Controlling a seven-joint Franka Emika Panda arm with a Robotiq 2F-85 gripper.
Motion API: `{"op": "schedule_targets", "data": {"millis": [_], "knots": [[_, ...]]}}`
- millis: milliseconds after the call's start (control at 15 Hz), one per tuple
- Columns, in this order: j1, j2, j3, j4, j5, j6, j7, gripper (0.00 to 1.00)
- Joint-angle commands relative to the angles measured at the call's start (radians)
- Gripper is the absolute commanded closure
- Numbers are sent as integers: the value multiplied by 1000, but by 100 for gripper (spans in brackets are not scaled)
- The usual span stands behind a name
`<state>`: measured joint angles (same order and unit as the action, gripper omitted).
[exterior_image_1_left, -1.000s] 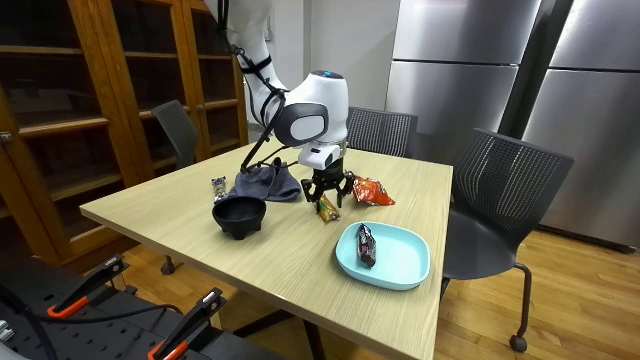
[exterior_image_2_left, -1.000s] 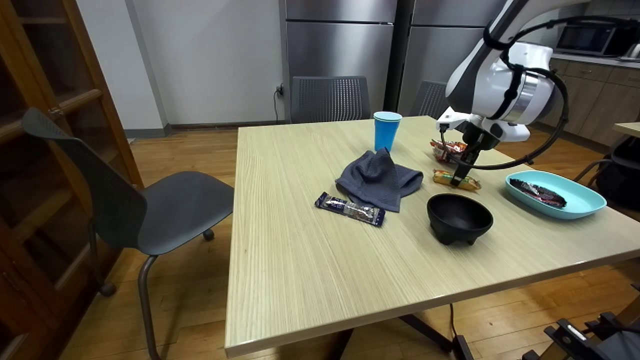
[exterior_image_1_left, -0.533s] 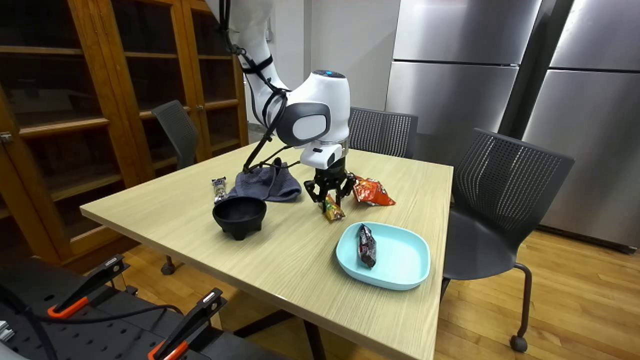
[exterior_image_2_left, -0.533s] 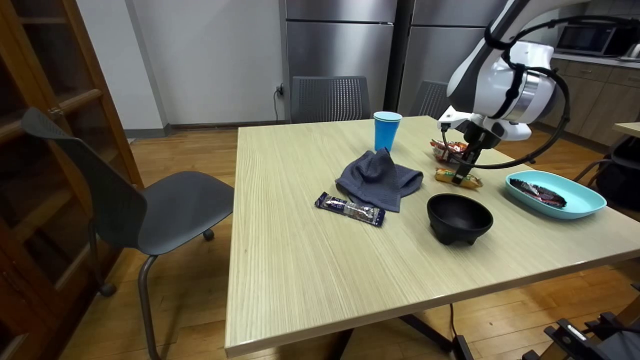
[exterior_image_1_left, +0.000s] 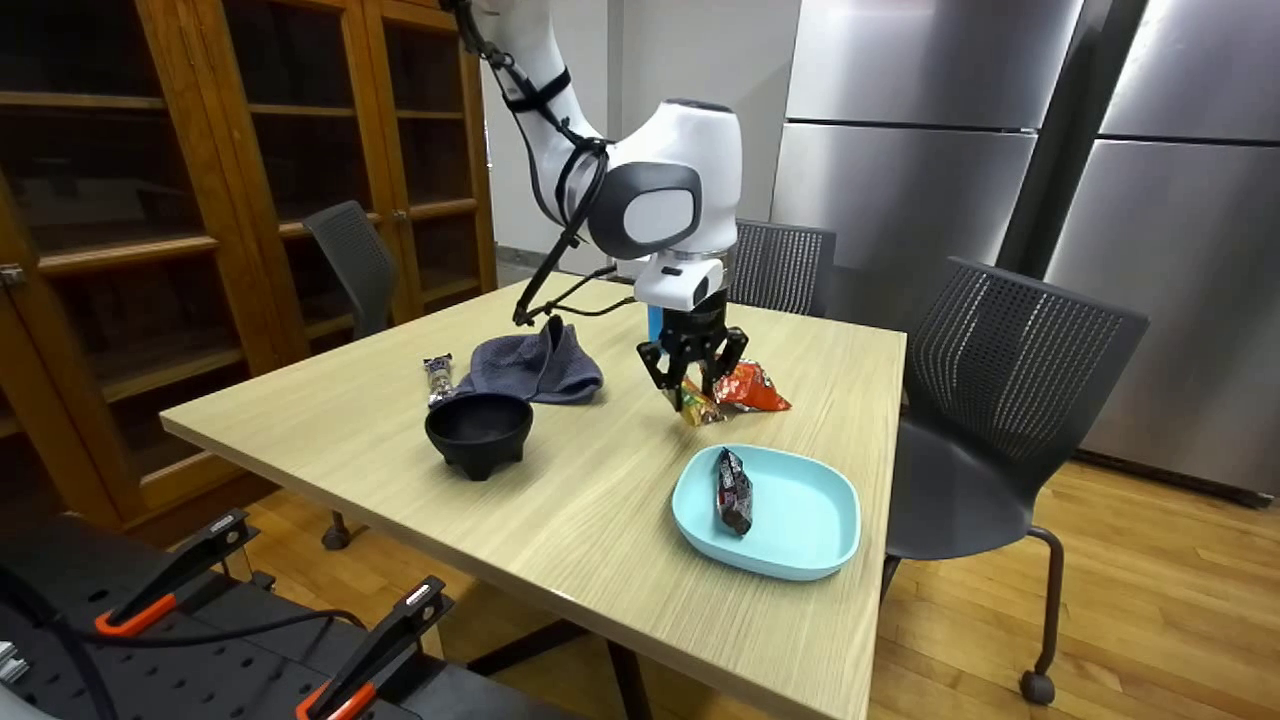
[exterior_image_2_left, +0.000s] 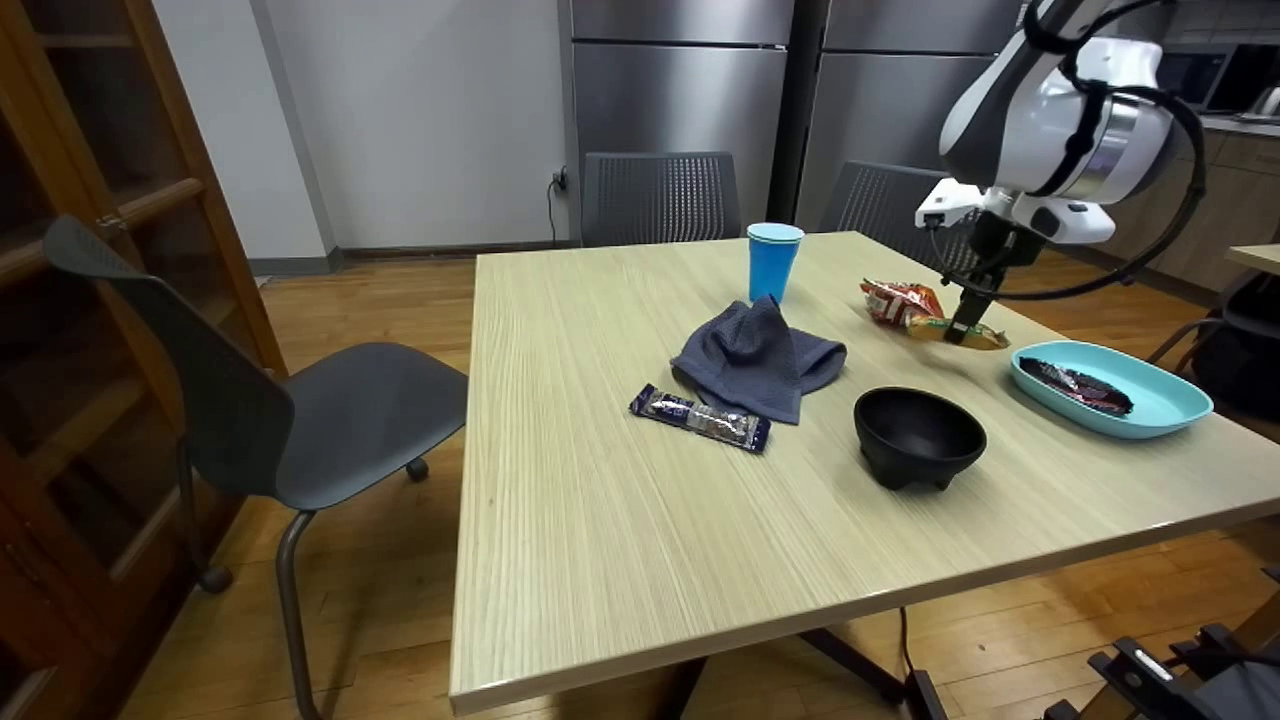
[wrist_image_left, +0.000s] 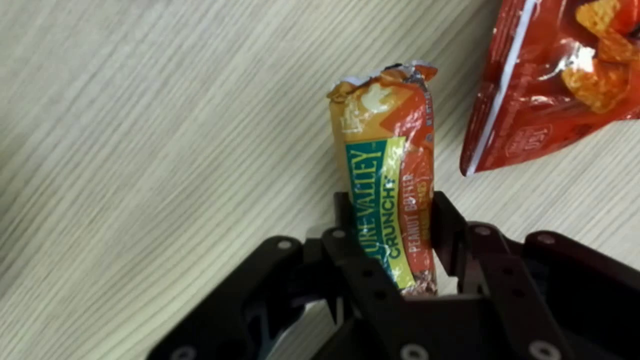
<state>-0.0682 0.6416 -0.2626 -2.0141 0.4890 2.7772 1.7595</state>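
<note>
Now the gripper (wrist_image_left: 393, 216) snugly pinches the Nature Valley bar (wrist_image_left: 385, 170), perhaps aloft; hold level, clear of the tortilla-chip bag (wrist_image_left: 555, 95), wrist-view two o'clock.

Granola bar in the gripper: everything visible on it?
The granola bar is wrapped in glossy, plastic-looking orange and red, with green and yellow bands; "CRUNCHY" and "PEANUT BUTTER" are legible. One end is crinkled. The gripper pinches both long sides, partly covering the other end. Roughly level, it appears to hang just above the table.
</note>
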Motion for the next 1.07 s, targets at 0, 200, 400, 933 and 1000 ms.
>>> {"op": "schedule_targets", "data": {"millis": [0,200,400,933,1000], "knots": [[-39,-79,-7,-30,-36,-74,25,84],[-74,-82,-25,-9,-31,-120,49,84],[-101,-76,-45,-3,-26,-130,83,84],[-171,-56,-75,-6,-16,-140,203,84],[-178,-53,-78,-6,-16,-138,215,84]]}}
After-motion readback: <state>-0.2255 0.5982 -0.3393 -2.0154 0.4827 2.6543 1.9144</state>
